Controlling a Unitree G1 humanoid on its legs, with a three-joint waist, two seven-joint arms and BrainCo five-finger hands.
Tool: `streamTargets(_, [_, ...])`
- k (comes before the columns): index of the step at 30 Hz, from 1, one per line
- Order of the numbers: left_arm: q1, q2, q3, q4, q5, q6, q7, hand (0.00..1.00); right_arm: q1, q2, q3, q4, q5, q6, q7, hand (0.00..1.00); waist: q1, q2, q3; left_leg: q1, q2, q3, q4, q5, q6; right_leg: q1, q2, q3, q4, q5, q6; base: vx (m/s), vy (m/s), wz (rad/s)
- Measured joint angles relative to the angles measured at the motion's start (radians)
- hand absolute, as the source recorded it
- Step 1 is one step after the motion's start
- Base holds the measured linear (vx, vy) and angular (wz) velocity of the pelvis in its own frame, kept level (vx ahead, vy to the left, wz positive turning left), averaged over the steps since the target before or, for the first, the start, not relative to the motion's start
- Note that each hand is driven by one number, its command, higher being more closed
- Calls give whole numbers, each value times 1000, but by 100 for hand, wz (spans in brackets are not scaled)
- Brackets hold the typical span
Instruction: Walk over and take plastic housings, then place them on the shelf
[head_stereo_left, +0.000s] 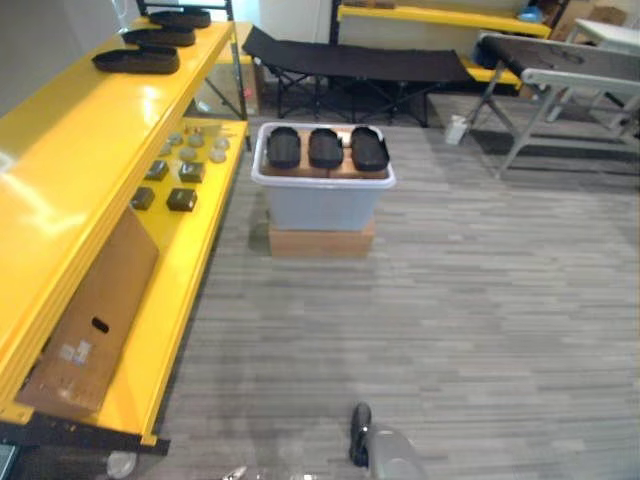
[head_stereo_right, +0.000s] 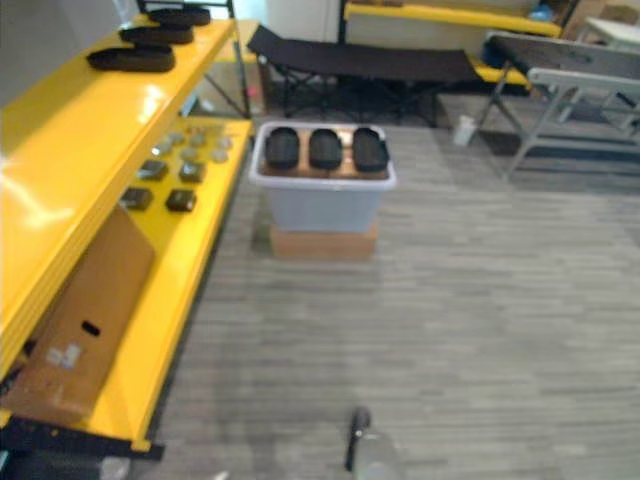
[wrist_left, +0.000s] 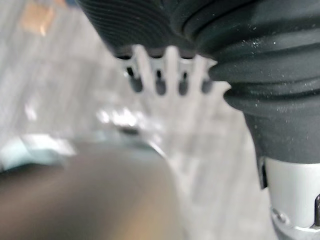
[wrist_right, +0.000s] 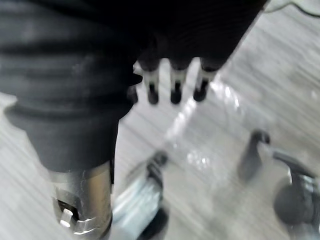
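Ahead on the floor, three black housings (head_stereo_left: 325, 148) sit atop the white bin (head_stereo_left: 322, 205) (more lie on the yellow shelf (head_stereo_left: 100, 130)). Left hand (wrist_left: 160, 85) and right hand (wrist_right: 176, 87): fingers straight, both empty.

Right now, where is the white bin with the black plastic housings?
In the left eye view the white bin sits mid-floor on a tan box, just right of the yellow shelf, three black housings across its top.

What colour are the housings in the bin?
The housings are black; the left eye view shows them best.
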Motion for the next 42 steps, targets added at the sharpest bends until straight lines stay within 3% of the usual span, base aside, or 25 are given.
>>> streamTargets(1, [-7, -10, 15, -2, -16, 1, 1, 0, -6, -29, 1, 1, 0, -7, -2, 0, 6, 15, 10, -90, 57, 7, 228, 64, 21, 39, 21, -7, -20, -14, -18, 528, -349, 2])
streamTargets(2, [-5, -25, 40, 3, -20, 1, 2, 0, -32, -50, 1, 0, -7, -26, -4, 0, 6, 33, 23, -159, 113, 9, 412, 68, 26, 122, 57, -7, -78, -23, -33, 545, -315, 0])
streamTargets(5, [14, -27, 62, -2, -22, 2, 0, 0, -96, -54, 9, -1, -17, -65, -3, 0, 22, 23, 38, -249, 80, -29, 519, 59, 32, 296, 76, -1, -186, -31, -46, 490, -218, -11])
streamTargets(8, [27, -44, 69, -41, 23, -10, -11, 0, -197, -60, 9, -32, -16, -114, -3, 0, 82, 22, 40, -370, -82, -8, 249, 62, 39, 388, 60, 46, -274, -31, -46, 469, -54, -54])
streamTargets(10, [47, -51, 71, -41, 58, -23, -12, 0, -247, -64, 12, -79, -13, -132, -4, 0, 100, 24, 46, -412, -180, 1, -144, 183, 53, 431, 55, 84, -319, -56, -29, 367, 78, -54])
streamTargets(11, [56, -55, 71, -40, 58, -25, -12, 0, -249, -65, 23, -91, -11, -133, -5, 0, 103, 28, 49, -411, -185, 5, -215, 243, 70, 449, 61, 91, -329, -66, -27, 383, 134, -54])
streamTargets(12, [71, -56, 72, -34, 59, -26, -11, 0, -247, -64, 59, -97, -4, -130, -8, 0, 121, 20, 49, -392, -188, 15, -229, 349, 107, 486, 62, 125, -336, -98, -31, 423, 167, -43])
streamTargets(14, [79, -39, 72, -35, 65, -28, -12, 0, -251, -60, 100, -105, 4, -119, -17, 0, 122, -17, 52, -393, -215, 36, -179, 320, 204, 492, 24, 139, -285, -166, -33, 517, 149, -15])
streamTargets(15, [71, -35, 71, -34, 66, -28, -12, 0, -247, -64, 100, -103, 4, -110, -23, 0, 118, -26, 58, -397, -223, 35, -149, 287, 237, 480, 17, 145, -248, -165, -17, 475, 113, 15])
streamTargets(16, [65, -32, 72, -34, 66, -32, -11, 0, -241, -66, 114, -103, 2, -97, -23, 0, 116, -33, 57, -388, -234, 32, -144, 267, 244, 445, 2, 162, -159, -164, -15, 444, 151, 7])
streamTargets(17, [65, -28, 72, -34, 64, -39, -11, 0, -238, -65, 121, -101, -4, -88, -22, 0, 117, -37, 56, -368, -238, 35, -156, 252, 250, 395, -3, 182, -32, -173, 18, 437, 160, 2])
streamTargets(18, [66, -24, 72, -32, 62, -43, -11, 0, -239, -60, 122, -97, -11, -85, -21, 0, 117, -44, 55, -347, -244, 36, -170, 242, 249, 347, -15, 191, 80, -170, 89, 439, 148, -1])
streamTargets(19, [57, -13, 68, -33, 54, -44, -7, 0, -237, -48, 120, -83, -34, -82, -20, 0, 114, -58, 64, -292, -261, 29, -187, 228, 252, 275, -46, 193, 279, -174, 195, 467, 108, 9])
streamTargets(20, [45, -3, 49, -32, 52, -51, -5, 0, -229, -39, 118, -56, -59, -71, -16, 0, 116, -68, 69, -215, -278, 24, -220, 220, 253, 237, -81, 166, 404, -191, 174, 466, 86, 19])
streamTargets(22, [29, 0, 23, -34, 45, -82, -5, 0, -226, -43, 110, -55, -80, -73, -3, 0, 107, -60, 69, -113, -277, -7, -271, 218, 248, 207, -114, 71, 388, -226, 115, 403, 16, 30])
streamTargets(23, [4, -1, 21, -34, 37, -93, -5, 0, -226, -44, 112, -56, -83, -81, -3, 0, 96, -50, 69, -68, -257, -27, -294, 208, 231, 189, -103, 34, 284, -238, 92, 341, -31, 37])
streamTargets(25, [-31, 0, 12, -33, 13, -113, -4, 0, -226, -42, 110, -61, -83, -88, -4, 0, 87, -41, 62, -43, -230, -64, -314, 189, 210, 139, -84, 43, 92, -218, 108, 270, -94, 53])
streamTargets(29, [-75, -13, -4, -34, -19, -130, -2, 0, -165, -22, 68, -53, -87, -88, -4, 0, 72, -65, 45, -38, -205, -161, -271, 120, 164, 60, -69, 198, -82, -59, 129, 314, -239, 75])
streamTargets(31, [-51, -17, 21, -32, -23, -123, 6, 0, -108, 8, 60, -32, -70, -76, -7, 0, 64, -111, 8, -35, -208, -197, -241, 71, 115, 74, -70, 189, -109, 74, 90, 386, -377, 77])
streamTargets(34, [-28, -76, 56, -33, -31, -107, 24, 0, -117, -38, 51, -27, -65, -67, -26, 0, 63, -6, -15, -44, -108, -176, -186, 49, 76, 102, 10, 137, -125, 48, 44, 336, -298, 18])
streamTargets(36, [-26, -94, 85, -33, -29, -108, 24, 0, -113, -44, 48, -36, -66, -65, -27, 0, 62, 1, -12, -102, -84, -160, -46, 68, 44, 136, 21, 128, -144, 34, 27, 211, -205, 27])
streamTargets(37, [-28, -102, 108, -36, -27, -112, 25, 0, -107, -48, 49, -39, -66, -66, -26, 0, 65, 7, -6, -175, -54, -151, 126, 84, 12, 191, 30, 114, -182, 29, 20, 185, -189, 26])
streamTargets(38, [-27, -99, 112, -36, -26, -113, 29, 0, -108, -51, 49, -38, -77, -68, -26, 0, 69, 10, -4, -204, -19, -109, 194, 80, 20, 247, 35, 100, -220, 28, 17, 205, -211, 20])
streamTargets(39, [-26, -95, 108, -35, -24, -112, 30, 0, -109, -51, 50, -39, -84, -75, -25, 0, 69, 9, -5, -210, -5, -83, 187, 79, 21, 270, 34, 94, -235, 28, 17, 127, -103, 9])
streamTargets(42, [-30, -79, 71, -35, -13, -111, 25, 0, -112, -50, 52, -64, -103, -130, -21, 0, 61, 2, -8, -223, 0, 22, -109, 124, 39, 307, 2, 80, -292, 31, 35, 120, -6, 7])
